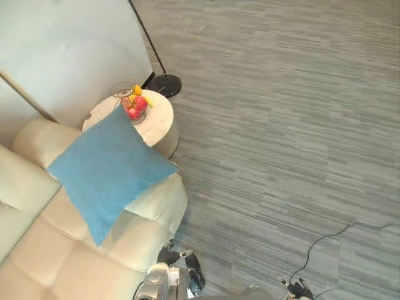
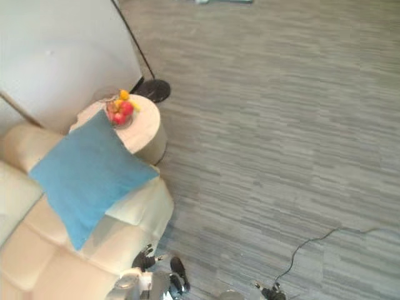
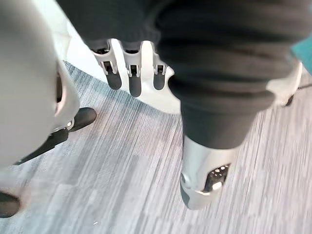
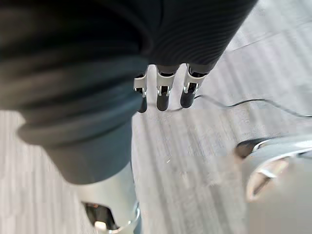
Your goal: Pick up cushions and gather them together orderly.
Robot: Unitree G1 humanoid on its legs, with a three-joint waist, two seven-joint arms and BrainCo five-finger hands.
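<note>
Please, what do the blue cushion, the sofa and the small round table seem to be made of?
Blue cushion: probably woven fabric, matte, with a fine even texture.
Sofa: likely cream leather or imitation leather, smooth with a soft shine and stitched panels.
Round table: pale, smooth top, perhaps stone or lacquer; I cannot tell which.

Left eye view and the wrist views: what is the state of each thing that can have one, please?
Blue cushion: lying on the sofa, held by no hand.
Bowl: upright on the side table, holding fruit.
Left hand: open, holding nothing.
Right hand: open, holding nothing.
</note>
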